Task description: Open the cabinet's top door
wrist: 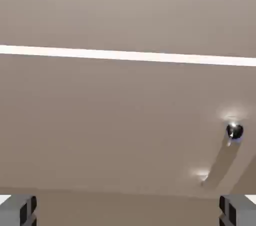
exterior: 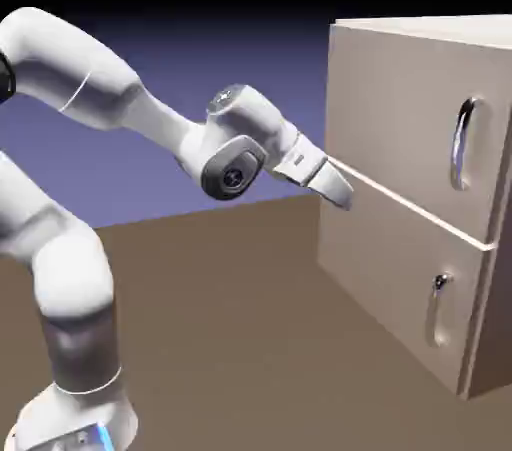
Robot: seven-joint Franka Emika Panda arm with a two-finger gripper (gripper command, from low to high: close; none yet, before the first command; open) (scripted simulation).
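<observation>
The beige cabinet [exterior: 440,31] stands at the right of the exterior view. Its top door [exterior: 400,109] is shut flush and carries a long curved silver handle [exterior: 463,144] near its right edge. My gripper [exterior: 340,192] hovers just in front of the cabinet's left front edge, at the height of the pale seam [exterior: 420,207] between the two doors, well left of the handle. In the hand view my gripper [wrist: 128,211] is open, with grey fingertips [wrist: 17,211] far apart and nothing between them. Beige panel fills that view, crossed by the seam [wrist: 128,55].
The shorter lower door [exterior: 380,269] has a small silver handle [exterior: 437,314]. A silver handle end [wrist: 234,131] shows at the hand view's right, below the seam. The brown table [exterior: 250,319] stretches between my base and the cabinet.
</observation>
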